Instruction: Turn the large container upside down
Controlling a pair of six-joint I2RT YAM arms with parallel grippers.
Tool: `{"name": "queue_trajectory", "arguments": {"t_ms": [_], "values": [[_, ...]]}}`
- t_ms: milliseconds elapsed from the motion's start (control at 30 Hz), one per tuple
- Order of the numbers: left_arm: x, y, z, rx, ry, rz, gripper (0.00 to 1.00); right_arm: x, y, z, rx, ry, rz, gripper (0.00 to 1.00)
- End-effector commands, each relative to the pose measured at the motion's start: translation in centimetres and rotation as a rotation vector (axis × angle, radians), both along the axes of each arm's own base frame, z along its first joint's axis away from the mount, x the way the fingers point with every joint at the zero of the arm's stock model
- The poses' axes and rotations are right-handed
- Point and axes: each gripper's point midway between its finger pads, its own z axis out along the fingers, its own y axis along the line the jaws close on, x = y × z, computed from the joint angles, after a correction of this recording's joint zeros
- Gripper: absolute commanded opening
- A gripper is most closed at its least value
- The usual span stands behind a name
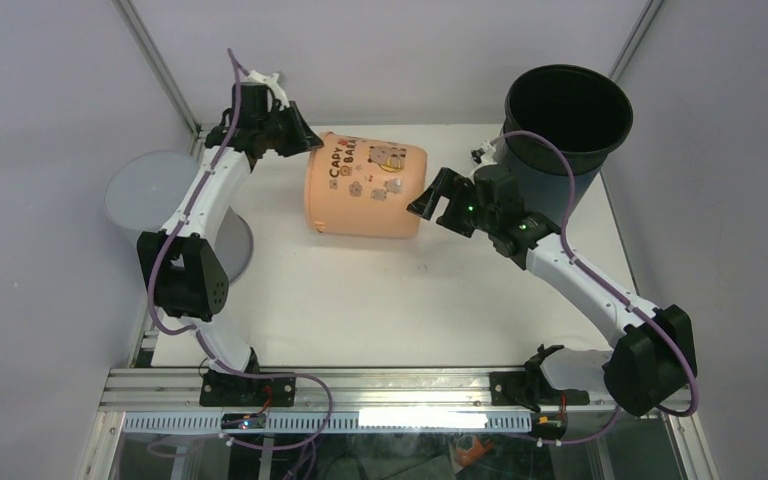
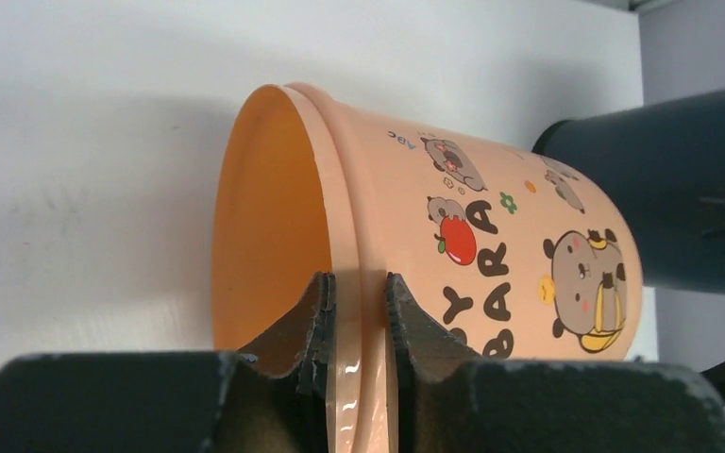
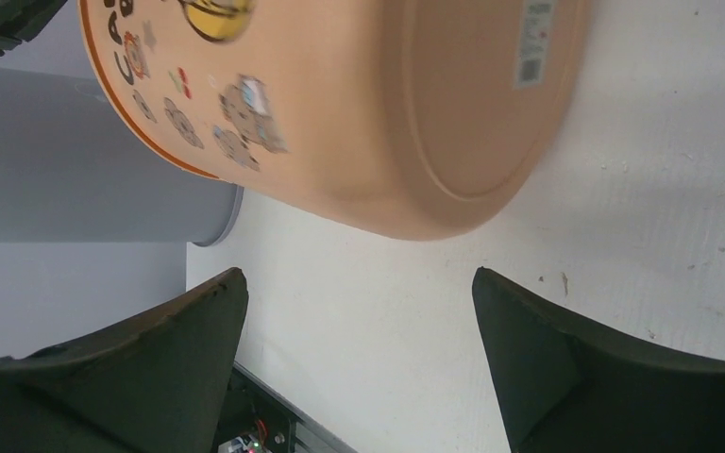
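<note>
1. Large container [image 1: 365, 185]: a peach plastic bucket printed with cartoon capybaras and dark lettering. It lies on its side near the middle of the white table [image 1: 360, 300], with its open mouth facing the left arm and its flat base facing the right arm.
2. Left gripper [image 1: 305, 143]: it meets the container at the far-left part of the mouth. In the left wrist view the two fingers [image 2: 316, 321] are clamped on the rim, one inside the mouth and one against the outer wall.
3. Right gripper [image 1: 435, 200]: its jaws are spread wide just beside the container's base. In the right wrist view both fingers [image 3: 198, 321] stand clear of the base, with bare table showing between them.
4. Contact with the table: the pictures do not settle whether the container's lower side rests on the surface or is raised slightly off it.
5. Black pot [image 1: 567, 105]: it stands upright at the far-right corner, behind the right gripper and apart from the large container.
6. Grey container [image 1: 150, 195]: it stands at the left edge of the table, beside the left arm.
</note>
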Motion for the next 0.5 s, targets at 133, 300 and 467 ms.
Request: {"name": "queue_trajectory", "arguments": {"t_ms": [133, 300, 467], "values": [[0.0, 5.7, -4.6, -0.059, 0.109, 0.09, 0.0, 1.3, -0.8, 3.3, 0.005, -0.104, -0.033, 0.93], [-0.1, 6.8, -5.6, -0.179, 0.15, 0.06, 0.0, 1.4, -1.0, 3.2, 0.002, -0.102, -0.033, 0.93], [0.1, 7.4, -6.8, -0.152, 0.167, 0.09, 0.0, 1.5, -1.0, 3.4, 0.005, -0.11, -0.038, 0.93]]}}
